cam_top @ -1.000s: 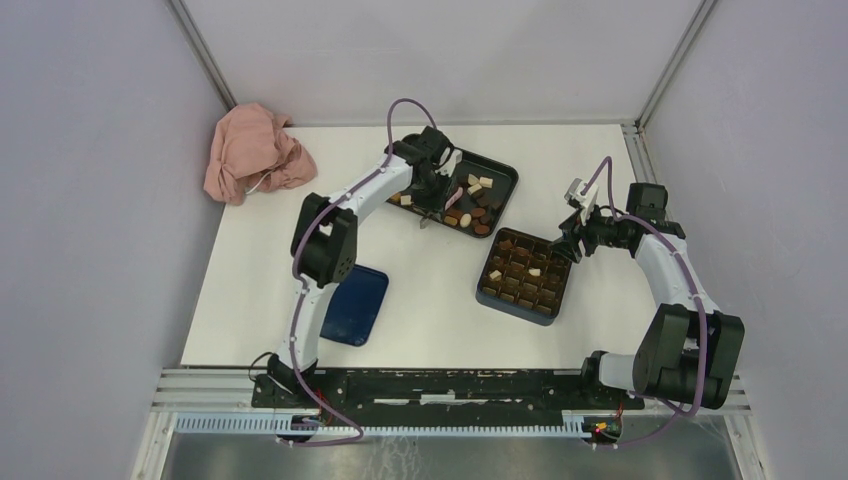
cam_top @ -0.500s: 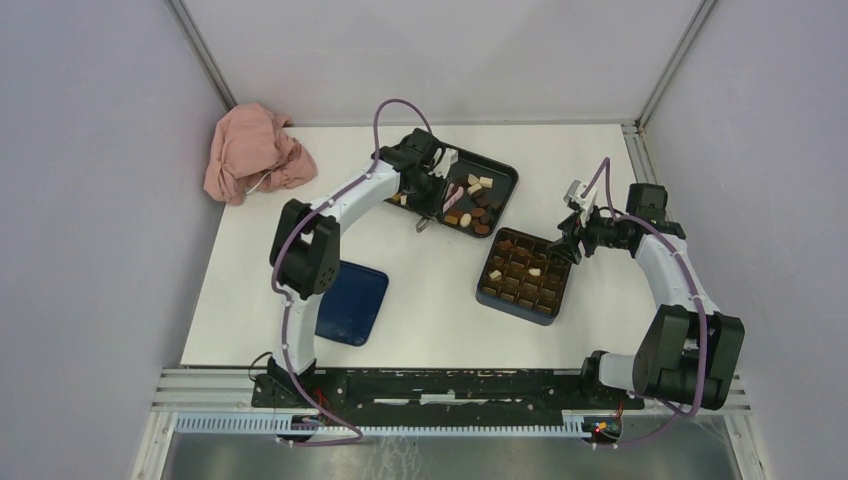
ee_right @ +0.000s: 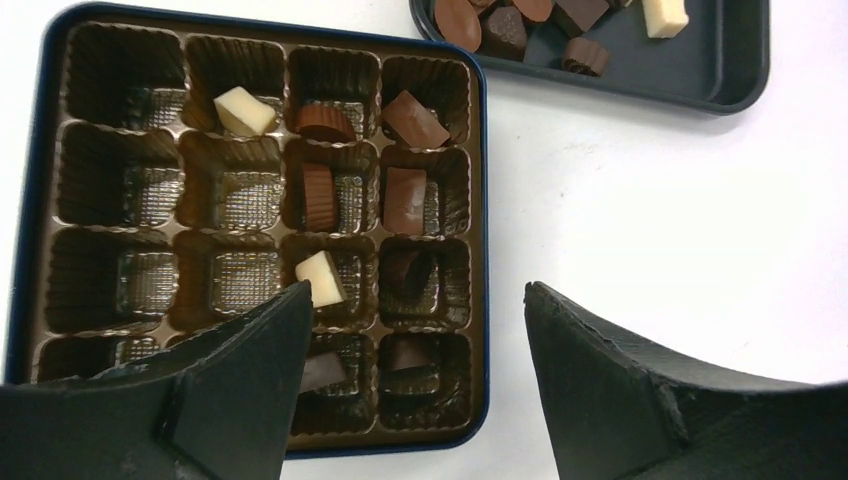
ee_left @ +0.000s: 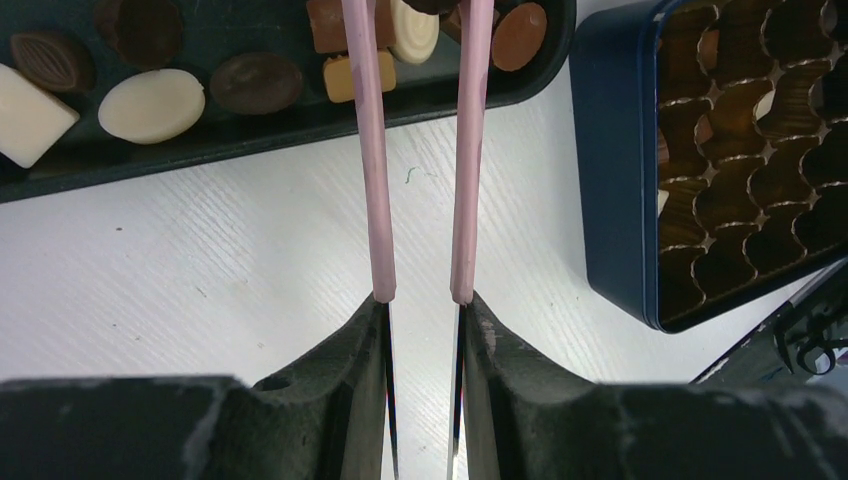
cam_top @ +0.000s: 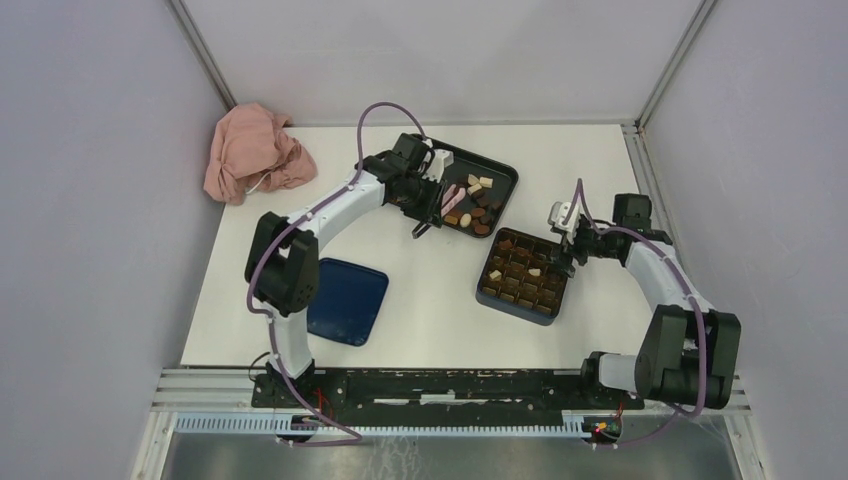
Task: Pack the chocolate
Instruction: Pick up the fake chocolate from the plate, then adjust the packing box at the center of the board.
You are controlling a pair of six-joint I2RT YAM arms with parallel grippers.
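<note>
The top camera hangs high behind the arm bases, facing down and away, far enough to take in the whole table [cam_top: 430, 290]. The left wrist camera sits low and close, sighting past the left gripper [ee_left: 424, 305] along the pink tongs [ee_left: 378, 150] to the tray [ee_left: 250, 130] at 12 o'clock, with the box [ee_left: 610, 180] at 2 o'clock. The right wrist camera looks steeply down past the right gripper [ee_right: 418, 290], close over the box, tray corner at 1 o'clock. All three views share tray and box.

The white table [cam_top: 420, 280] is seen carrying four things: a pink cloth [cam_top: 250, 150] at 10 o'clock, a dark tray [cam_top: 505, 180] at 1 o'clock, a blue box [cam_top: 512, 306] at 4 o'clock and a blue lid [cam_top: 350, 305] at 8 o'clock.
</note>
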